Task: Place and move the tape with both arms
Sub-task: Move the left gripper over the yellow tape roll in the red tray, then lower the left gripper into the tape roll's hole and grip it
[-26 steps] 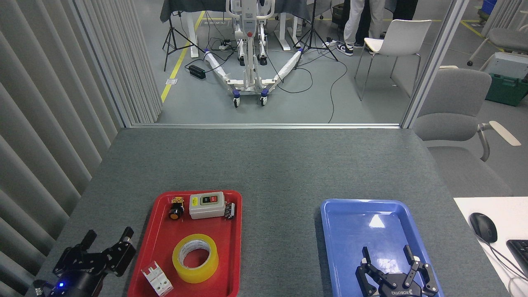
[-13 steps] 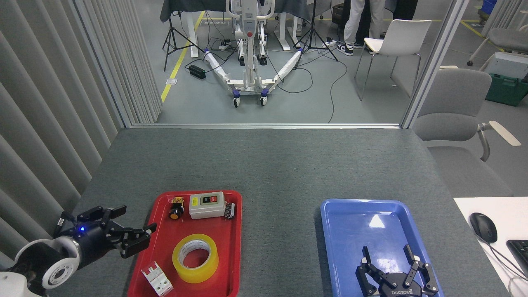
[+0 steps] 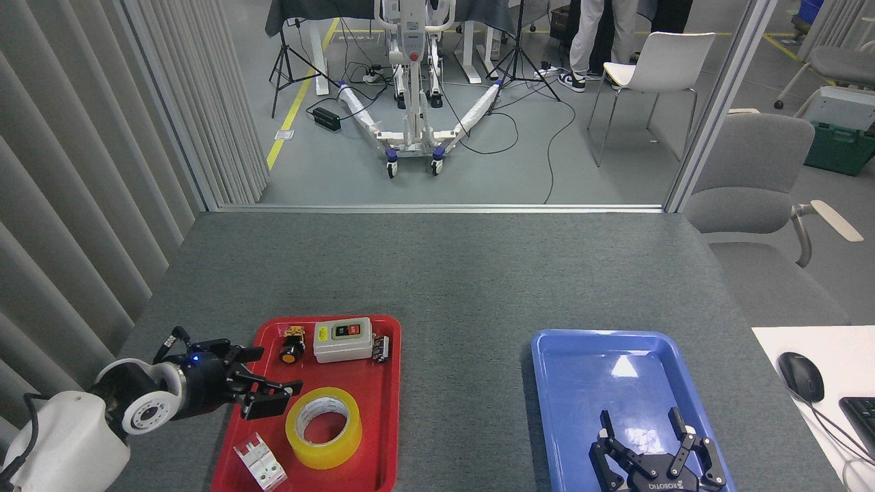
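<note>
Two grippers worked a grey felt-covered table point(image 3: 437, 273), and neither had the tape in its grasp. At far left, the left gripper point(image 3: 270, 388) reached in over the near-left part of the red tray point(image 3: 392, 383), its black fingers spread apart and empty, the tips just beside the roll. The tape point(image 3: 323, 427) lay flat in that tray, core upward, near the front edge, with a white breaker block point(image 3: 260, 468) just to its left and a grey switch box point(image 3: 343, 339) and a small push button point(image 3: 292, 350) along the back rim. Well to the right sat the blue tray point(image 3: 547, 383), bare of objects, with the right gripper point(image 3: 649, 454) low over its near end, fingers splayed and holding nothing. By this showing, the job had barely begun: pick-up, transfer and placement all appeared still to come.
</note>
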{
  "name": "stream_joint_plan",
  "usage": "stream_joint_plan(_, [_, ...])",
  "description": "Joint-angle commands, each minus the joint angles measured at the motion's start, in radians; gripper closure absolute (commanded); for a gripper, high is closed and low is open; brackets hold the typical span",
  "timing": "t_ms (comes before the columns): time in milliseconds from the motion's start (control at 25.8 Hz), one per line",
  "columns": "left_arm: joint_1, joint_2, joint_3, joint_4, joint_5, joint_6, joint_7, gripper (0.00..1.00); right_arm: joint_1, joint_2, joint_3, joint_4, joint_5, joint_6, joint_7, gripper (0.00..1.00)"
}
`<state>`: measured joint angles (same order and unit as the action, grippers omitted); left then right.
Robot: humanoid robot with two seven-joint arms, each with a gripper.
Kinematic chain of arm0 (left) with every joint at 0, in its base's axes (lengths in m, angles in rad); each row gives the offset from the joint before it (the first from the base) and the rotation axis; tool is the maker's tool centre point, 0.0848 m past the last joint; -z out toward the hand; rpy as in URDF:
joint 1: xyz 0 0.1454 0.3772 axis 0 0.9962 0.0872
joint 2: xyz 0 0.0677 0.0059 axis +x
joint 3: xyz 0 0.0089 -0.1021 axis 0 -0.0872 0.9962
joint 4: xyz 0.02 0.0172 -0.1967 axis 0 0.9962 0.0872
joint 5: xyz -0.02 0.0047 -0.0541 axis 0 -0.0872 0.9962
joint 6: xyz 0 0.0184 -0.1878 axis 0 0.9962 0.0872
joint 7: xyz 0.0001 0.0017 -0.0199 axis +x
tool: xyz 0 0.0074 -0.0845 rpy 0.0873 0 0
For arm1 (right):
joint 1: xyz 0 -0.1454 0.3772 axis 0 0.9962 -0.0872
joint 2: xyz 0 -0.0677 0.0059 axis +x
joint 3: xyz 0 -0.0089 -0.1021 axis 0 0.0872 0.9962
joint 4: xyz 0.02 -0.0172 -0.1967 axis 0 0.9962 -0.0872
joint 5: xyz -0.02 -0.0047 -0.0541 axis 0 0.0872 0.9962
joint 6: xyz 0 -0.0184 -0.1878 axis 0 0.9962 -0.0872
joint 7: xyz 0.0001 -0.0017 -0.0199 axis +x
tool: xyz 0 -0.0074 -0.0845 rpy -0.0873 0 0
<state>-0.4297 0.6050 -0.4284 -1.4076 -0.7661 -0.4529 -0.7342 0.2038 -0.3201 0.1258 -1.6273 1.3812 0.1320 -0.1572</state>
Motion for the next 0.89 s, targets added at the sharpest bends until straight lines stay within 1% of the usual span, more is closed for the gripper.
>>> stream_joint_plan(0, [-0.047,-0.002,-0.098,0.038,0.077,0.092,-0.04,0.0,0.0,-0.001,0.0,0.0,0.001,-0.002,0.001,0.0])
stream_joint_plan(77, [-0.069,-0.004,-0.154,0.05,0.096,0.161,-0.111,0.0,0.0,-0.001,0.0,0.001,0.001,-0.002,0.001,0.0])
stream_joint_plan(155, [-0.095,-0.008,-0.184,0.049,0.111,0.215,-0.211,0.0,0.0,-0.001,0.0,0.001,0.001,-0.002,0.001,0.0])
stream_joint_plan(232, [-0.115,-0.01,-0.187,0.049,0.117,0.237,-0.304,0.0,0.0,-0.001,0.0,0.001,0.001,-0.002,0.001,0.0])
stream_joint_plan(271, [-0.121,-0.013,-0.187,0.05,0.117,0.241,-0.332,0.0,0.0,-0.001,0.0,0.001,0.001,-0.002,0.001,0.0])
stream_joint_plan(426, [-0.141,-0.062,-0.188,0.068,0.117,0.263,-0.358,0.0,0.0,-0.001,0.0,0.001,0.002,-0.002,0.001,0.0])
stream_joint_plan(542, [-0.146,-0.113,-0.193,0.105,0.117,0.264,-0.375,0.0,0.0,-0.002,0.0,0.001,0.002,-0.002,0.001,0.0])
stream_joint_plan(696, [-0.169,-0.185,-0.196,0.187,0.117,0.276,-0.448,0.0,0.0,-0.004,0.0,0.001,0.002,-0.002,0.001,0.0])
stream_joint_plan(774, [-0.182,-0.202,-0.197,0.229,0.116,0.276,-0.488,0.0,0.0,-0.002,0.0,0.001,0.004,-0.002,0.001,0.0])
stream_joint_plan(851, [-0.207,-0.203,-0.205,0.26,0.116,0.275,-0.513,0.0,0.0,-0.002,0.0,0.001,0.004,-0.002,0.001,0.0])
